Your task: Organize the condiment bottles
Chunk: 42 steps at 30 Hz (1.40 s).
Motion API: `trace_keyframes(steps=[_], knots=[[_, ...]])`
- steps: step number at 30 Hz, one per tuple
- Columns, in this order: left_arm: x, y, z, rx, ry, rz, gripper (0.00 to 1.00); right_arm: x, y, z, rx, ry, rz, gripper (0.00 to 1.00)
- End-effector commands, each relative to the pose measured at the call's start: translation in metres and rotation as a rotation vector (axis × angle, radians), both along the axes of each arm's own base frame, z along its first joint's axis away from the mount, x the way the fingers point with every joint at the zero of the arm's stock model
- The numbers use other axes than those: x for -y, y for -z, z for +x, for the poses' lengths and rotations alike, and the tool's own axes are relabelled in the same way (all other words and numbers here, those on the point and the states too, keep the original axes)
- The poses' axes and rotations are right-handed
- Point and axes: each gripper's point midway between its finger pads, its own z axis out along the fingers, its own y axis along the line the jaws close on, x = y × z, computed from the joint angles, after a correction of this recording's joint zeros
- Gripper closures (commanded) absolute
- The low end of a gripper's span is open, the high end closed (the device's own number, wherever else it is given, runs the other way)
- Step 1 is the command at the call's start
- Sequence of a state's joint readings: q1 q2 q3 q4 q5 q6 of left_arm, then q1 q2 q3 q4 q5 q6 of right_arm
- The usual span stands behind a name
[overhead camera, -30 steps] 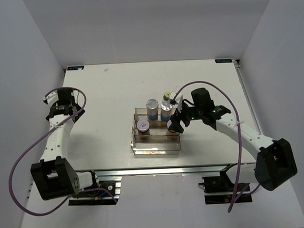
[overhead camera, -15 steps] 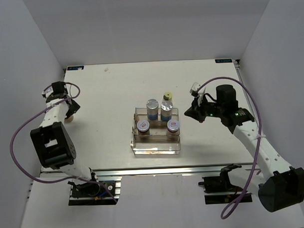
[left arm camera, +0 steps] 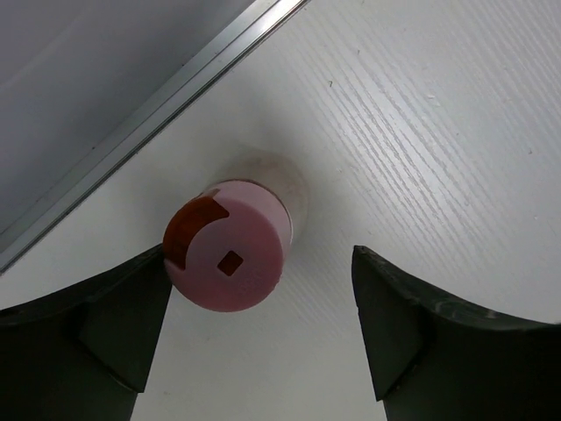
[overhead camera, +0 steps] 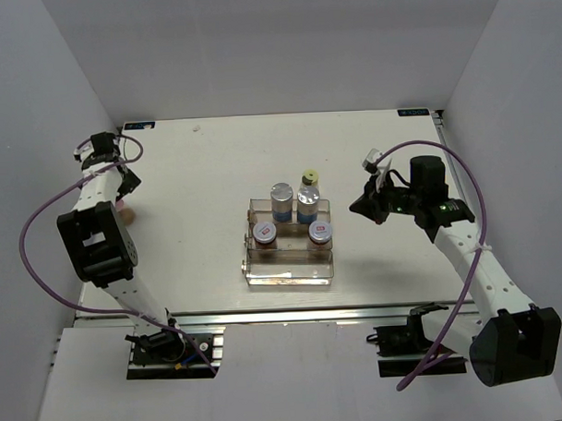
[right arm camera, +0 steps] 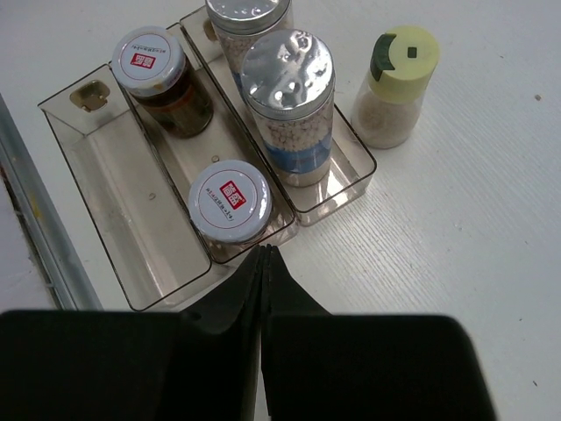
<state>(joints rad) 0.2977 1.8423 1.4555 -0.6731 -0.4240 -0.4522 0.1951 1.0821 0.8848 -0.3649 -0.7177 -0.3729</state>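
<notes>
A pink-capped condiment bottle (left arm camera: 230,254) stands upright near the table's left edge (overhead camera: 127,214). My left gripper (left arm camera: 261,263) is open above it, the cap between the jaws and close to the left finger (left arm camera: 114,324). In the clear rack (overhead camera: 290,266) stand two white-red lidded jars (right arm camera: 230,200) (right arm camera: 151,50) and two silver-lidded bottles (right arm camera: 289,66) (right arm camera: 248,9). A yellow-green capped bottle (right arm camera: 403,54) stands on the table just outside the rack. My right gripper (right arm camera: 265,250) (overhead camera: 364,208) is shut and empty, right of the rack.
The table's metal edge rail (left arm camera: 175,88) runs close to the left of the pink-capped bottle. The rack's front tier (right arm camera: 105,175) holds nothing. The purple cables loop beside both arms.
The right gripper left a white-red lidded jar in the rack, pulled back to the right and shut. The left arm swung to the table's left edge, over the pink-capped bottle.
</notes>
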Motion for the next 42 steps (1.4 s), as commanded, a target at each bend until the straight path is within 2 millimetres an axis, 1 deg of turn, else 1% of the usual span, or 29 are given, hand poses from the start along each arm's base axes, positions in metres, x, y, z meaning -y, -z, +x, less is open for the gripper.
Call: trace_keyframes(steps=[1, 6, 7, 9, 10, 12, 13, 14, 16, 17, 18, 19, 20, 21, 22, 23, 24, 25, 26, 27, 28, 29, 30, 31, 32, 37, 38, 39, 42], knots=[[-0.013, -0.014, -0.001, 0.019, -0.027, 0.028, 0.11, 0.000, -0.003, 0.001, -0.001, -0.007, 0.015, 1.00], [-0.012, -0.007, -0.009, 0.025, -0.028, 0.007, 0.31, 0.005, 0.001, 0.003, -0.011, 0.011, 0.006, 1.00], [-0.013, -0.009, -0.009, 0.031, -0.030, 0.007, 0.41, 0.005, 0.002, 0.003, -0.013, 0.010, 0.004, 1.00], [-0.010, -0.008, -0.011, 0.033, -0.022, 0.002, 0.51, 0.006, 0.002, 0.004, -0.010, 0.013, -0.001, 1.00], [-0.009, -0.008, -0.011, 0.040, -0.018, -0.007, 0.60, 0.007, 0.003, 0.003, -0.010, 0.014, -0.002, 1.00], [-0.006, -0.015, -0.011, 0.064, -0.009, -0.015, 0.69, 0.008, 0.003, 0.004, -0.010, 0.020, -0.004, 1.00], [-0.003, -0.018, -0.010, 0.080, 0.000, -0.026, 0.76, 0.008, 0.002, 0.004, -0.007, 0.020, -0.003, 1.00], [0.000, -0.029, -0.008, 0.118, 0.010, -0.025, 0.79, 0.008, 0.002, 0.005, -0.006, 0.025, -0.003, 0.94], [0.012, -0.036, -0.008, 0.157, 0.051, -0.065, 0.89, 0.008, 0.001, 0.006, -0.006, 0.033, 0.003, 0.85], [0.016, -0.046, -0.004, 0.199, 0.078, -0.072, 0.92, 0.009, 0.001, 0.007, -0.005, 0.038, 0.002, 0.65], [0.023, -0.061, -0.006, 0.244, 0.110, -0.077, 0.95, 0.009, 0.000, 0.008, -0.002, 0.044, 0.003, 0.50], [0.036, -0.069, -0.003, 0.273, 0.151, -0.089, 0.96, 0.009, 0.001, 0.009, -0.004, 0.049, 0.005, 0.39], [0.051, -0.078, 0.001, 0.309, 0.209, -0.119, 0.97, 0.010, 0.002, 0.009, -0.008, 0.057, 0.004, 0.22], [0.064, -0.098, 0.000, 0.357, 0.273, -0.112, 0.98, 0.010, 0.001, 0.011, -0.002, 0.058, 0.005, 0.19], [0.086, -0.103, 0.001, 0.370, 0.342, -0.126, 0.99, 0.010, 0.002, 0.011, -0.003, 0.062, 0.004, 0.17], [0.103, -0.109, -0.002, 0.374, 0.419, -0.143, 1.00, 0.010, 0.000, 0.013, 0.002, 0.064, 0.005, 0.18], [0.122, -0.123, -0.007, 0.395, 0.481, -0.144, 1.00, 0.010, 0.000, 0.014, 0.004, 0.064, 0.006, 0.20], [0.130, -0.122, -0.018, 0.362, 0.504, -0.156, 1.00, 0.010, -0.001, 0.015, 0.003, 0.063, 0.007, 0.24], [0.148, -0.125, -0.024, 0.370, 0.574, -0.198, 1.00, 0.010, -0.002, 0.016, 0.006, 0.062, 0.011, 0.37], [0.156, -0.138, -0.035, 0.391, 0.616, -0.184, 1.00, 0.010, -0.006, 0.018, 0.010, 0.064, 0.018, 0.48], [0.166, -0.141, -0.046, 0.384, 0.646, -0.199, 1.00, 0.009, -0.005, 0.019, 0.005, 0.063, 0.022, 0.76], [0.178, -0.141, -0.057, 0.393, 0.698, -0.238, 1.00, 0.010, -0.006, 0.022, 0.002, 0.072, 0.028, 0.89], [0.183, -0.146, -0.065, 0.405, 0.720, -0.249, 1.00, 0.009, -0.009, 0.025, 0.000, 0.082, 0.040, 0.98], [0.191, -0.155, -0.080, 0.433, 0.750, -0.262, 1.00, 0.010, -0.009, 0.028, -0.002, 0.094, 0.042, 1.00], [0.204, -0.161, -0.088, 0.450, 0.814, -0.296, 1.00, 0.009, -0.011, 0.031, 0.005, 0.097, 0.046, 1.00], [0.245, -0.183, -0.129, 0.495, 1.026, -0.396, 1.00, 0.009, -0.021, 0.046, 0.017, 0.110, 0.050, 1.00], [0.250, -0.184, -0.133, 0.494, 1.052, -0.407, 1.00, 0.008, -0.023, 0.048, 0.019, 0.109, 0.049, 1.00], [0.262, -0.186, -0.141, 0.499, 1.106, -0.451, 1.00, 0.008, -0.022, 0.050, 0.013, 0.110, 0.048, 1.00], [0.283, -0.177, -0.154, 0.459, 1.185, -0.535, 1.00, 0.007, -0.029, 0.057, 0.027, 0.112, 0.049, 1.00]])
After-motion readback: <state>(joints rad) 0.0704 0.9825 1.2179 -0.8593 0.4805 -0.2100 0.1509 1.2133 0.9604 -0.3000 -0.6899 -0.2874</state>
